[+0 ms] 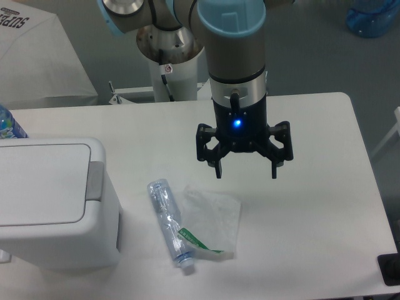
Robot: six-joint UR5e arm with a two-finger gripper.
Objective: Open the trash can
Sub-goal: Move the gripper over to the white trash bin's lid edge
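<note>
The trash can [56,206] is a large boxy white bin at the left edge of the table. Its flat white lid [40,182] lies shut, and the grey push-tab [95,180] sits on its right rim. My gripper [245,170] hangs open and empty above the table's middle, well to the right of the bin and apart from it. Its two black fingers [217,165] point down, spread wide.
A crushed clear plastic bottle [169,222] lies on the table just right of the bin. A crumpled clear plastic bag [212,220] lies beside it. A blue-labelled bottle [7,124] shows at the far left behind the bin. The table's right edge runs near x 600.
</note>
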